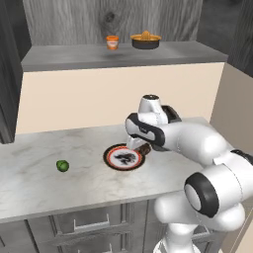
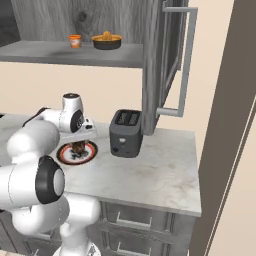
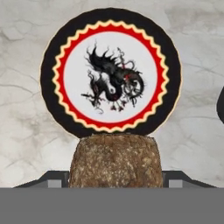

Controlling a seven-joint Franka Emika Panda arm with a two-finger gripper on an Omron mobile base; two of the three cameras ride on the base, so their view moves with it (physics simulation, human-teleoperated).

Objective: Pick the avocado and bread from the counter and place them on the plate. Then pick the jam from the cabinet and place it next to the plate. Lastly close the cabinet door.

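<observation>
My gripper is shut on the bread, a dark brown lumpy chunk, and holds it just above the right edge of the plate. In the hand view the bread sits between the fingers, with the red-and-black rimmed plate straight ahead below it. The green avocado lies on the marble counter, left of the plate. The orange jam stands on the shelf of the cabinet. The cabinet door stands open.
A dark bowl with orange contents sits right of the jam on the shelf. A dark grey toaster stands on the counter right of the plate, under the open door. The door's long bar handle juts outward.
</observation>
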